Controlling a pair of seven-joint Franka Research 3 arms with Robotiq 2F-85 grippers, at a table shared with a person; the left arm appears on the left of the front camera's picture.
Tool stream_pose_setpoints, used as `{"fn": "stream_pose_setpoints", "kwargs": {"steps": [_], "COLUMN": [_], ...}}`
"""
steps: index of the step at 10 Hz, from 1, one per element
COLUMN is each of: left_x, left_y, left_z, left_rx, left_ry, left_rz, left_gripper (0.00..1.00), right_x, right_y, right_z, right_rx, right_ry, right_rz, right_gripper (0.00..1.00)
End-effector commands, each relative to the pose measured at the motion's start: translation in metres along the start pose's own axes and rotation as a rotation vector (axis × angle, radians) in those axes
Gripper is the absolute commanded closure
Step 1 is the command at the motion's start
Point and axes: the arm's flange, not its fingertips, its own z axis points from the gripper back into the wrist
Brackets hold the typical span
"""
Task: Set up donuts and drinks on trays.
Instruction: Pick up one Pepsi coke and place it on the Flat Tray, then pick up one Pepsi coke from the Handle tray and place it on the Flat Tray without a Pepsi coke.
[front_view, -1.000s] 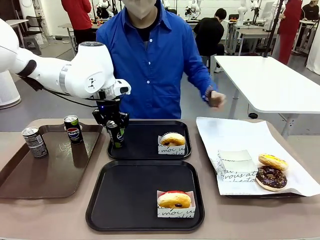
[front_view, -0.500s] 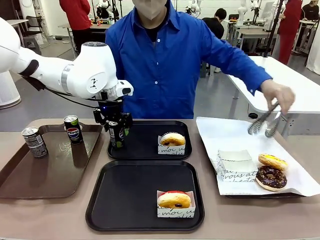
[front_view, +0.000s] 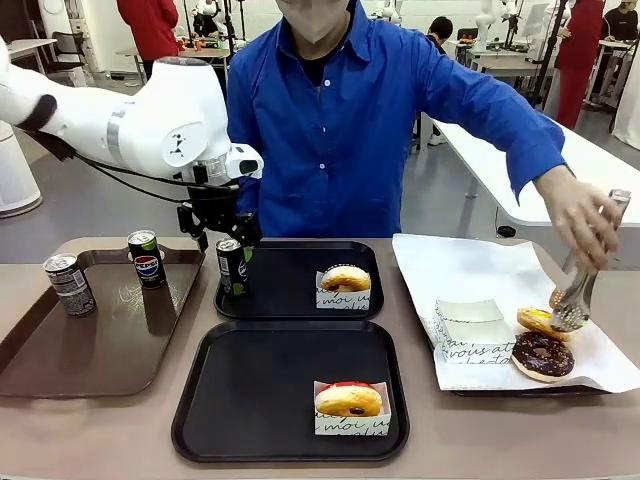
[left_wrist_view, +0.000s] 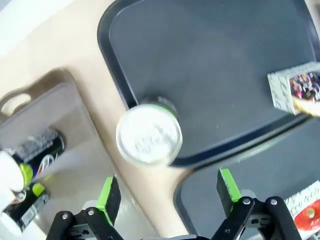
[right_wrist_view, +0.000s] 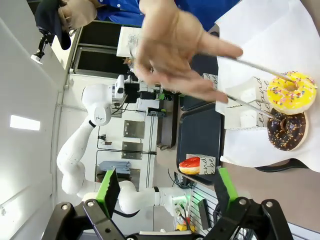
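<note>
My left gripper (front_view: 219, 232) hangs open just above a black can (front_view: 232, 268) that stands upright at the left edge of the far black tray (front_view: 296, 302). From the left wrist, the can's silver top (left_wrist_view: 149, 134) lies ahead of the open left gripper (left_wrist_view: 168, 192). A golden donut (front_view: 345, 279) in a paper sleeve sits on the far tray. On the near tray (front_view: 250, 400) rests a red-iced donut (front_view: 348, 400) in a sleeve. My right gripper (right_wrist_view: 166, 189) is open and holds nothing; it points nearly level, with a yellow donut (right_wrist_view: 291, 92) and a chocolate donut (right_wrist_view: 287, 130) at the right of its view.
A brown tray (front_view: 100, 350) at the left carries two more cans (front_view: 148, 259) (front_view: 68, 284). White paper (front_view: 470, 270) at the right holds a sleeve stack (front_view: 470, 330), the yellow donut (front_view: 538, 321) and chocolate donut (front_view: 541, 355). The person's hand (front_view: 578, 215) presses tongs (front_view: 578, 298) onto the yellow donut.
My left gripper has risen off the can, which stays standing on the far tray. The person's hand has swung right and lowered the tongs onto the yellow donut.
</note>
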Motion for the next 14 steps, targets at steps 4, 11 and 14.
{"fn": "stream_pose_setpoints", "kwargs": {"steps": [4,11,14], "left_x": [-0.080,-0.076,-0.066], "left_y": [0.007,0.003,0.030], "left_z": [0.049,0.052,0.069], "left_rx": [0.012,0.033,0.024], "left_ry": [0.015,0.019,0.012], "left_rz": [-0.075,-0.069,-0.008], "left_gripper": [0.00,0.00,0.00], "right_x": [0.001,0.001,0.001], "right_y": [0.000,0.000,0.000], "right_z": [-0.001,-0.001,-0.001], "right_rx": [0.017,0.017,0.017], "right_ry": [-0.004,-0.004,-0.004], "right_rz": [0.013,0.013,0.013], "right_gripper": [0.00,0.00,0.00]}}
